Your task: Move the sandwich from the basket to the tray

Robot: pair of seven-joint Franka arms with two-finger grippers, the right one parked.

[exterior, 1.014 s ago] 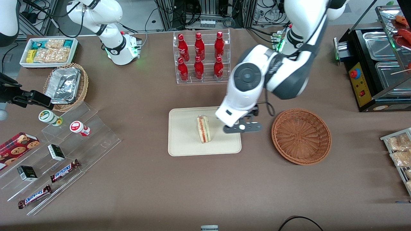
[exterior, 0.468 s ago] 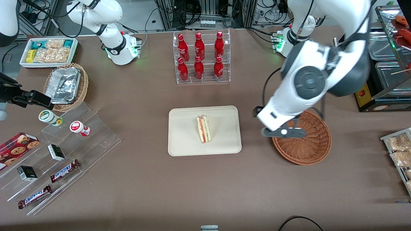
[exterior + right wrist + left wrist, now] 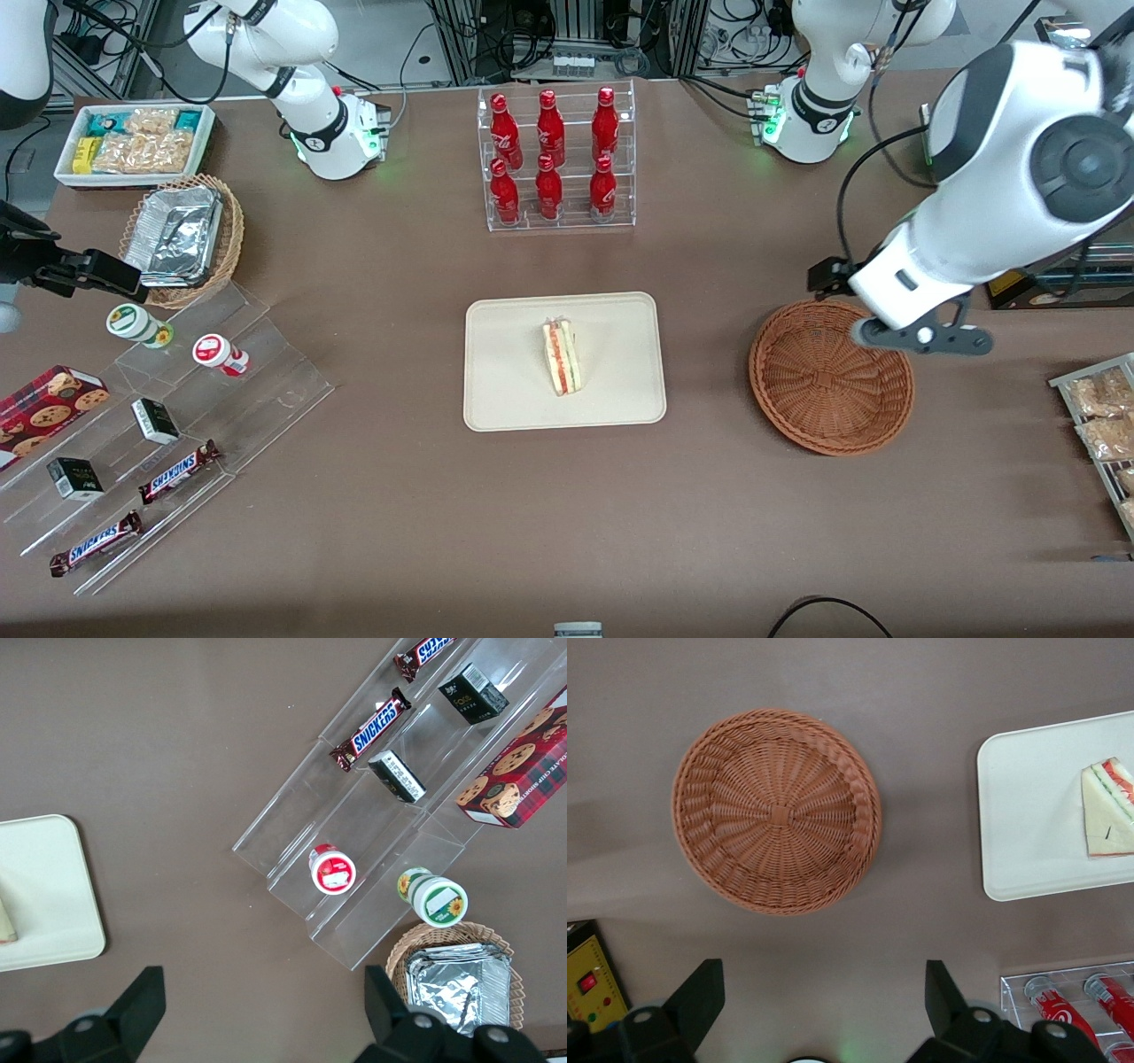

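From the front, the sandwich point(image 3: 562, 357) lies mid-tray point(image 3: 505, 390); the gripper point(image 3: 921, 338) hangs over the empty basket's point(image 3: 802, 416) rim. On the wrist camera, black fingers point(image 3: 700, 997) stand wide apart, holding nothing.

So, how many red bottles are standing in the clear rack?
6 red bottles in the clear rack: three in the upper row, three in the lower row nearer the tray. The open claw hovers by the basket.
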